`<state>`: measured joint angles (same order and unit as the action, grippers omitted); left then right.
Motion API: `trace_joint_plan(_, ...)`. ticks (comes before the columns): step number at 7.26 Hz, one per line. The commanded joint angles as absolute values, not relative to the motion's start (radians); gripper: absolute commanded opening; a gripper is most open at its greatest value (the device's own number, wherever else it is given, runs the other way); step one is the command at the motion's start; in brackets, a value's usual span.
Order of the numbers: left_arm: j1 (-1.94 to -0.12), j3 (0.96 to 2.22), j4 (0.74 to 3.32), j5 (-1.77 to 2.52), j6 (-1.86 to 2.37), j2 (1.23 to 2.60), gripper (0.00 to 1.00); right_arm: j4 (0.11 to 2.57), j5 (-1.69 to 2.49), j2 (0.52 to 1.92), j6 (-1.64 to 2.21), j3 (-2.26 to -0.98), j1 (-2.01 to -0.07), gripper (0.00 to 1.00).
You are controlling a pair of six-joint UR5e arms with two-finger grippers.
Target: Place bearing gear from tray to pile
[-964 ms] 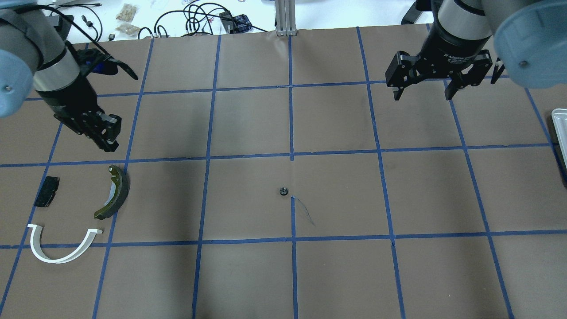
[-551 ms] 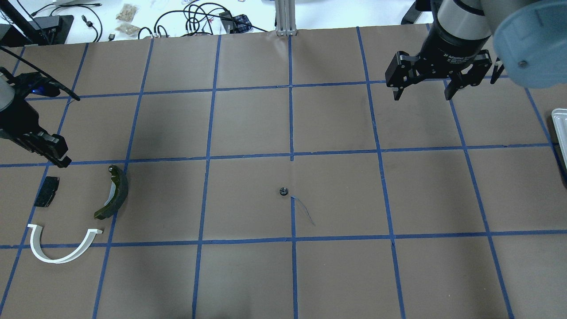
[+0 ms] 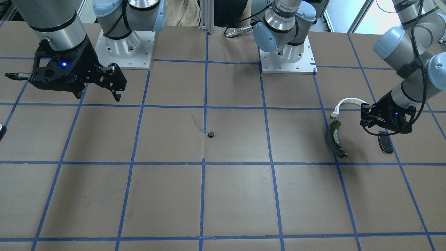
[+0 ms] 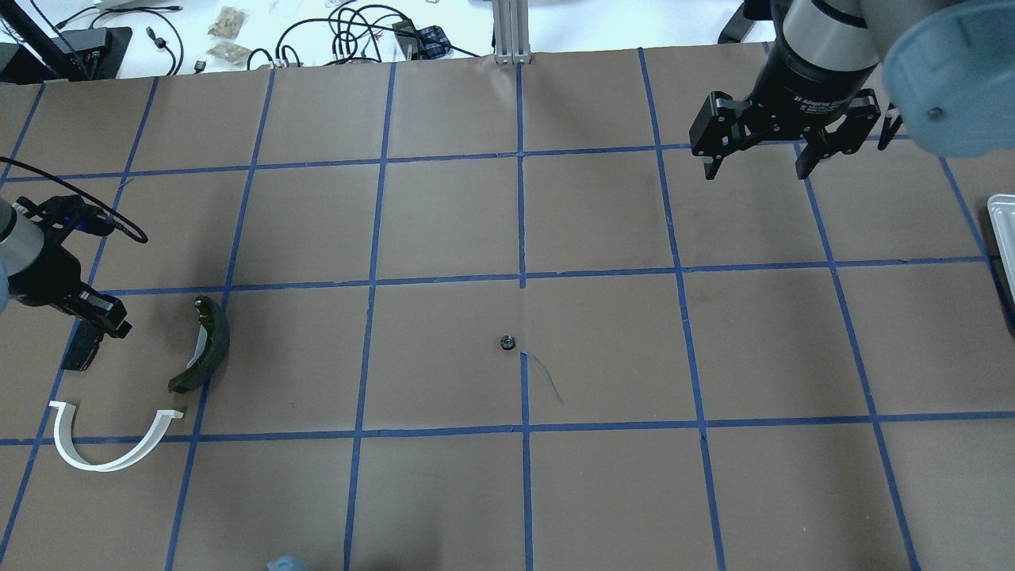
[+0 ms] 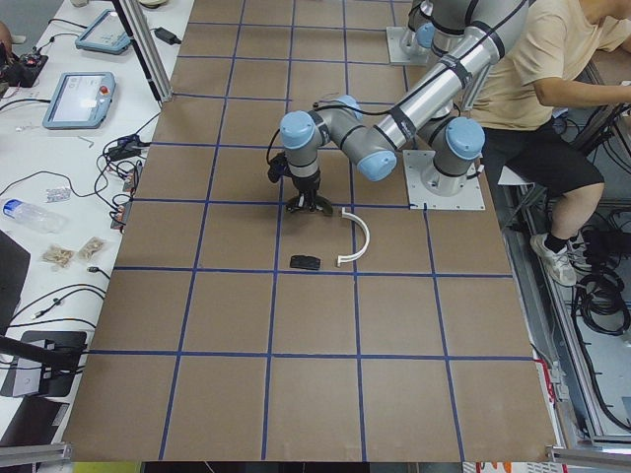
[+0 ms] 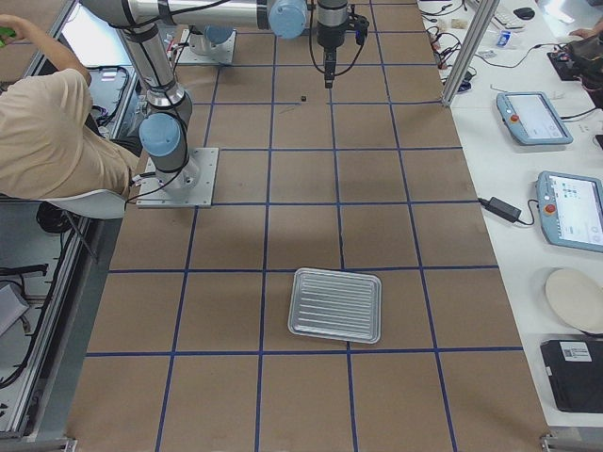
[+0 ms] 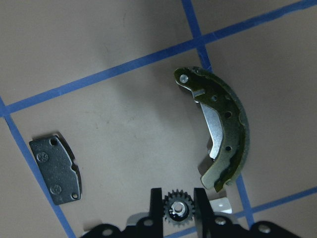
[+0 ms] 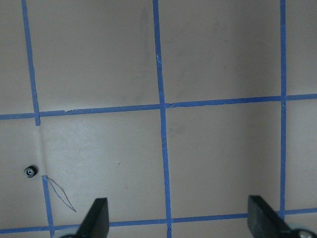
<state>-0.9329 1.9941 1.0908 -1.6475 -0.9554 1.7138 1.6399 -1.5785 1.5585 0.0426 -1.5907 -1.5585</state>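
Observation:
My left gripper (image 7: 178, 206) is shut on a small toothed bearing gear (image 7: 178, 209) with a silver hub. It hovers low over the pile at the table's left (image 4: 101, 316). The pile holds a dark brake shoe with an olive edge (image 4: 208, 345), a black rectangular pad (image 4: 78, 354) and a white half-ring arch (image 4: 111, 448). In the left wrist view the shoe (image 7: 223, 134) is right of the gear and the pad (image 7: 55, 169) is left of it. My right gripper (image 4: 757, 162) is open and empty at the back right.
A second small dark round part (image 4: 507, 342) lies at the table's centre by a blue pen mark. The ribbed metal tray (image 6: 336, 304) sits at the far right, its rim (image 4: 1001, 230) at the overhead view's edge. A seated person is behind the robot.
My left arm has swung from the back left toward the front and left, and has come down over the pile between pad and brake shoe. The right arm has not moved.

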Motion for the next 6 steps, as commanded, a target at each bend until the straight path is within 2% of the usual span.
trace_joint_plan(1,-0.905,2.025,1.058,-1.644,-0.966,1.717,0.0,1.64,-1.578,1.559,0.041,-1.591,-1.559,1.0)
trace_joint_plan(2,-0.905,2.023,1.058,-1.646,-0.966,1.715,0.0,1.64,-1.578,1.559,0.041,-1.591,-1.559,1.0)
trace_joint_plan(3,-0.905,2.023,1.058,-1.641,-0.974,1.709,0.64,1.641,-1.58,1.559,0.04,-1.591,-1.559,1.0)
trace_joint_plan(4,-0.905,2.022,1.061,-1.64,-0.997,1.695,1.0,1.641,-1.58,1.559,0.04,-1.591,-1.559,1.0)
trace_joint_plan(6,-0.91,2.014,1.071,-1.641,-0.985,1.686,1.0,1.643,-1.58,1.559,0.04,-1.591,-1.559,1.0)
